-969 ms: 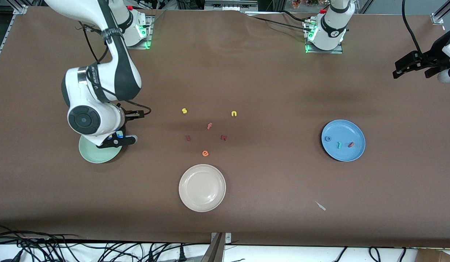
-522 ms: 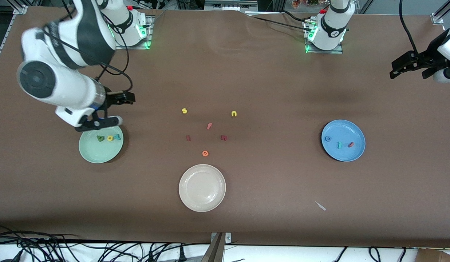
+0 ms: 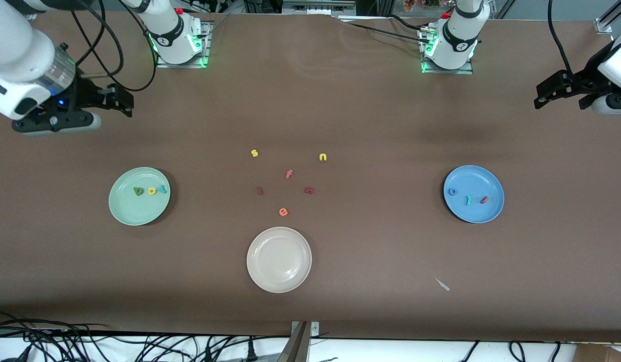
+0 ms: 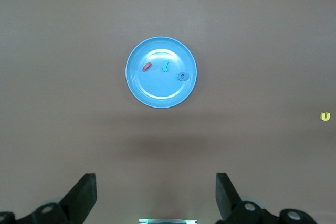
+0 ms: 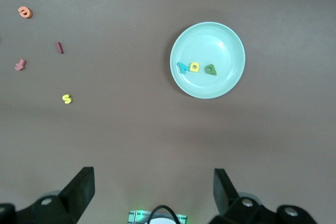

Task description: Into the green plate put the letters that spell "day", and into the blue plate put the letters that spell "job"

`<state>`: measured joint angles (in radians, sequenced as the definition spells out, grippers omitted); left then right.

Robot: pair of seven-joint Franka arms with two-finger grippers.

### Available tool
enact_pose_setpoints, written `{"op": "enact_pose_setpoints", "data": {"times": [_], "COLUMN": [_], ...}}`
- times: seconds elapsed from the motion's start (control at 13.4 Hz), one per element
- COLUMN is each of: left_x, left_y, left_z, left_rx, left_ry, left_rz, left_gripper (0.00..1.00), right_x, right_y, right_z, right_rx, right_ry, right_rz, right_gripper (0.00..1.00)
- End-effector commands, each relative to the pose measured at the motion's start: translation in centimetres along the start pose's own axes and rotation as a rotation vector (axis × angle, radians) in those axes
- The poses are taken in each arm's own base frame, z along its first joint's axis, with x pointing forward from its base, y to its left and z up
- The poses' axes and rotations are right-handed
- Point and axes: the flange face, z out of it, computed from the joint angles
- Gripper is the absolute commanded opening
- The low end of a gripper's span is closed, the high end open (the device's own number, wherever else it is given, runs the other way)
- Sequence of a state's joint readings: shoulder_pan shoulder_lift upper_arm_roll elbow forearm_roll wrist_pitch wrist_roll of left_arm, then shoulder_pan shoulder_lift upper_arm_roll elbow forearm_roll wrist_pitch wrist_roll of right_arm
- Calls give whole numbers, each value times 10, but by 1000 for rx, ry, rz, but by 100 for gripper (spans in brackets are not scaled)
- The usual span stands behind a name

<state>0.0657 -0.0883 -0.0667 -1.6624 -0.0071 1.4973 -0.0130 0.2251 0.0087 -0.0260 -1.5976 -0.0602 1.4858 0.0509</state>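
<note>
I had lifted my right gripper (image 3: 97, 103) clear of the green plate (image 3: 127, 211), jaws wide and empty; my left gripper (image 3: 561, 93) waited wide open; "d" (image 3: 138, 191), "a" (image 3: 152, 191), "y" (image 3: 162, 189) lay inside, so both words looked done

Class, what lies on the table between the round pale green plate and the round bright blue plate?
In the front view, six loose foam letters lie between the green plate and blue plate.

Right gripper (image 3: 120, 104) raised, jaws wide apart, left gripper (image 3: 541, 98) raised, jaws wide apart
</note>
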Motion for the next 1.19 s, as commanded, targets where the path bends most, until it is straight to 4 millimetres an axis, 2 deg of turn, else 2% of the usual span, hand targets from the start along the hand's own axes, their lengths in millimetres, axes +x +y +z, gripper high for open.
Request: {"op": "enact_pose_setpoints", "data": {"times": [0.0,0.15,0.3,0.37,0.6,1.12], "left_x": [1,1,1,1,1,1], "left_y": [3,4,4,2,0,-4], "left_z": [-7,-7,-7,-7,-6,-5], "left_rx": [35,36,35,35,35,34], "left_ry": [-4,-4,-4,-7,-11,-13], "left_rz": [0,1,1,-2,-3,-13], "left_gripper": [100,100,100,100,100,100], "right_x": [-12,-13,-11,-11,-12,-12], "right_y": [21,38,45,54,65,74], "right_z": [-2,-5,-10,-10,-5,4], "right_rx": [21,67,66,71,79,67], "right_ry": [-7,10,49,56,48,35], "right_rz": [31,71,92,111,139,148], "right_gripper": [100,100,100,100,100,100]}}
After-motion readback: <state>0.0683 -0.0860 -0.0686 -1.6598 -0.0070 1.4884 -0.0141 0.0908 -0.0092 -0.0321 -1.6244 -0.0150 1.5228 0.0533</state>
